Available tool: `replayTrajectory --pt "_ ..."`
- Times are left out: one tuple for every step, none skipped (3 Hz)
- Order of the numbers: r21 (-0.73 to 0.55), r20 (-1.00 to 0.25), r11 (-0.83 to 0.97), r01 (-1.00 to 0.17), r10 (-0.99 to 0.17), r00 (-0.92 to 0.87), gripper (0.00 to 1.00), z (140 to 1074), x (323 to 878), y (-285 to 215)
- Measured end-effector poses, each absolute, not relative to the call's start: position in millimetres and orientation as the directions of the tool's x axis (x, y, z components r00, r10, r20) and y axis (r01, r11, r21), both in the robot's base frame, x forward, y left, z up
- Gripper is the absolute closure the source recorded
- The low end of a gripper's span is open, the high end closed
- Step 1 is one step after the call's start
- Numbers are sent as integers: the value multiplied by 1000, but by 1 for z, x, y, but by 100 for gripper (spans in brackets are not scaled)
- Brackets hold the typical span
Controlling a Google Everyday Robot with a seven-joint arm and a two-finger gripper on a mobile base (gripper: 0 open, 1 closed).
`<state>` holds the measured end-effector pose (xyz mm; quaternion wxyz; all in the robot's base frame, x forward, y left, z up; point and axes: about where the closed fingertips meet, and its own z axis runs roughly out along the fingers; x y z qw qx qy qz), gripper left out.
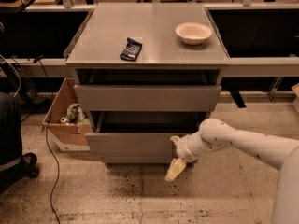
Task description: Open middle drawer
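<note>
The grey cabinet (149,41) shows two flat grey drawer fronts. The upper front (147,98) stands out too, with a dark gap above it. The lower one, the middle drawer (133,147), stands out a little toward me, with a dark gap above it. Its inside does not show. My gripper (174,155) is at the right end of this front, just before it. The fingers are apart, with one tip by the front's top edge and the cream fingertip (173,171) pointing down at the floor. It holds nothing. Any drawer below is hidden.
On the cabinet top lie a dark snack bag (131,49) and a white bowl (193,32). A cardboard box (65,118) with trash stands on the floor at the left, next to a cable (49,153). Shelving runs behind the cabinet.
</note>
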<state>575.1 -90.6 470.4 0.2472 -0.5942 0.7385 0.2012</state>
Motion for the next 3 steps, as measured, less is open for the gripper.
replayTrajectory --pt "-43 -614 236 -971 -773 -161 0 482 603 -96" --pt "-62 -624 263 -963 -763 -168 0 475 632 -97" --pt "-56 -622 288 -956 -759 -192 0 456 655 -99"
